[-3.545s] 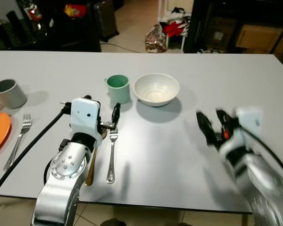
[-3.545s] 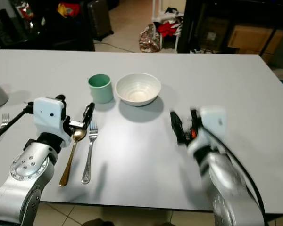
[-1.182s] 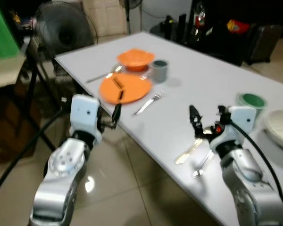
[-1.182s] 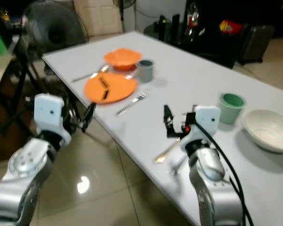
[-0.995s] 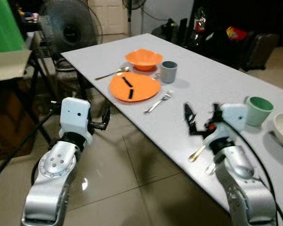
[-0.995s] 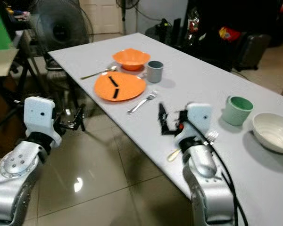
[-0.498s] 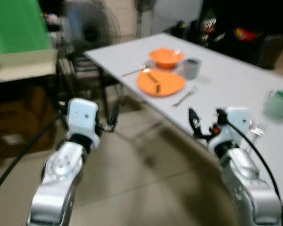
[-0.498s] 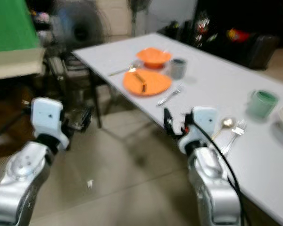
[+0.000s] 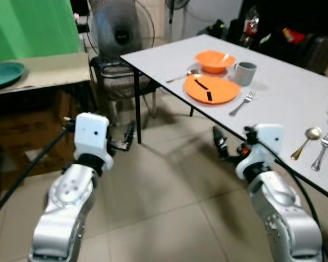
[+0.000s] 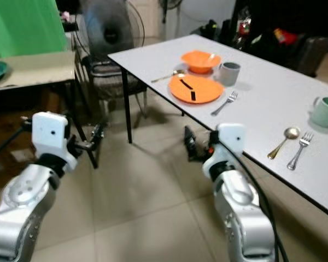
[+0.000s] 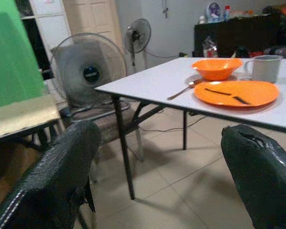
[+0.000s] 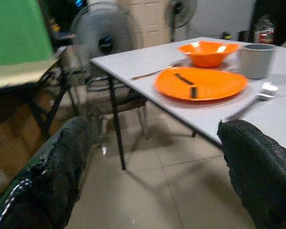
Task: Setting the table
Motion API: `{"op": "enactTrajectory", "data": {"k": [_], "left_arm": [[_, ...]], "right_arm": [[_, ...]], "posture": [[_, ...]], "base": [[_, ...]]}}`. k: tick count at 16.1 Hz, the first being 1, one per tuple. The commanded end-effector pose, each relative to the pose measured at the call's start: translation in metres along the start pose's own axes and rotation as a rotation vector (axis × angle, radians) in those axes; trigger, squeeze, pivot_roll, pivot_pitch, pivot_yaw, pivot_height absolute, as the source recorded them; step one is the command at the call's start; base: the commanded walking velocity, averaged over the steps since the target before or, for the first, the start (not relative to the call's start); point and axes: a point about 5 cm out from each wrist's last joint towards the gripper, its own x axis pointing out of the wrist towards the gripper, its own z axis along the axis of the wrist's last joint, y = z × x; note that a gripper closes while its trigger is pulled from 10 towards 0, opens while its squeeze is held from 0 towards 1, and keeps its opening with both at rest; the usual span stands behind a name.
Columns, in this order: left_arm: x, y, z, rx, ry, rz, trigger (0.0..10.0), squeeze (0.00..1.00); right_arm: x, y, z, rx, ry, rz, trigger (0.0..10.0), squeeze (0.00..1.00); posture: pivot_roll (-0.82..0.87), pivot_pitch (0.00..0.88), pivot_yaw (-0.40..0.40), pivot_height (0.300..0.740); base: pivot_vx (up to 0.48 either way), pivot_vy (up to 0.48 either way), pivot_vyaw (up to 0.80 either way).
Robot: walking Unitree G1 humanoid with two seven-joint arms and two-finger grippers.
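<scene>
Tiled floor (image 9: pixel 169 207) ahead; white worktop (image 9: pixel 284 93) now off to right, view swung away from it. Left gripper (image 9: pixel 128 136) and right gripper (image 9: pixel 218 146) over floor, jaws spread, empty. Gold spoon (image 9: pixel 305 141), fork (image 9: pixel 321 150) side by side near worktop edge, heads pointing away.

Beyond the table's far end — a standing fan (image 9: pixel 118 34), a green screen (image 9: pixel 33 27), tiled floor (image 9: pixel 158 202)

White table (image 9: pixel 295 103) carries orange plate (image 9: pixel 211 89); orange bowl (image 9: pixel 214 61); grey mug (image 9: pixel 245 72); forks (image 9: pixel 241 102), (image 9: pixel 321 150); gold spoon (image 9: pixel 305 141).
</scene>
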Motion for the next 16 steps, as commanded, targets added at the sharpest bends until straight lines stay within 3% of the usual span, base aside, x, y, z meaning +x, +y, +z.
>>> {"op": "enactTrajectory", "data": {"k": [1, 3, 14, 16], "left_arm": [[0.0019, 0.0, 0.0016, -0.001, -0.013, 0.006, 10.0, 0.0], [0.0019, 0.0011, 0.0035, 0.006, -0.029, 0.006, 10.0, 0.0], [0.0026, 0.0052, 0.0064, 0.048, -0.031, 0.004, 10.0, 0.0], [0.002, 0.0055, 0.0059, 0.047, -0.029, 0.003, 10.0, 0.0]], "right_arm": [[0.0014, 0.0045, 0.0019, -0.004, 0.005, 0.047, 10.0, 0.0], [0.0018, 0.0068, 0.0023, -0.006, 0.004, 0.063, 10.0, 0.0], [0.0094, 0.0109, 0.0025, 0.037, 0.007, 0.118, 10.0, 0.0], [0.0098, 0.0112, 0.0027, 0.041, -0.001, 0.118, 10.0, 0.0]], "posture": [[-0.03, 0.0, -0.011, 0.74], [-0.03, 0.0, -0.013, 0.74], [-0.01, 0.0, -0.013, 0.74], [-0.01, 0.0, -0.013, 0.74]], "base": [[0.0, 0.0, 0.8], [0.0, 0.0, 0.8], [0.353, 0.0, 0.8], [0.358, 0.0, 0.0]]}}
